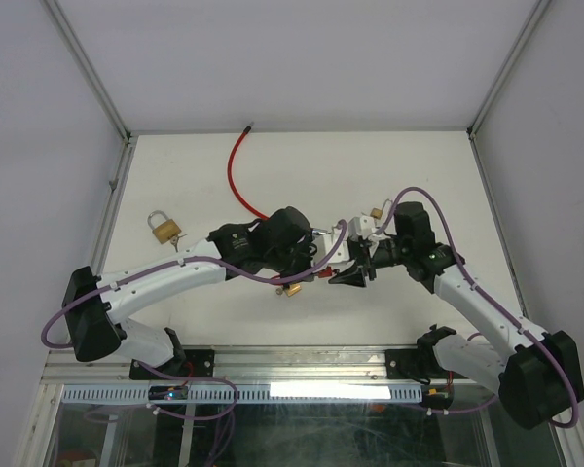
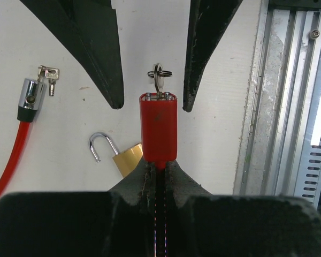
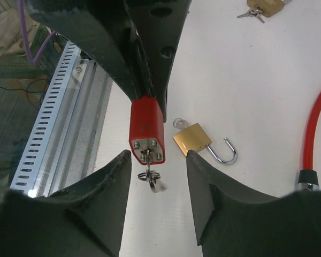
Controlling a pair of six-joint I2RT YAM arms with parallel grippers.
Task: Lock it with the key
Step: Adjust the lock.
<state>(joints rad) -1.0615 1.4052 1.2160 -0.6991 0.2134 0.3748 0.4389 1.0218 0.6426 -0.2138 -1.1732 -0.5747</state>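
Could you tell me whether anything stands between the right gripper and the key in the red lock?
Nothing visible does. The right gripper is open, one finger on either side of the key, which sticks out of the red lock clamped in the left gripper. The open brass padlock lies on the table, outside that gap.
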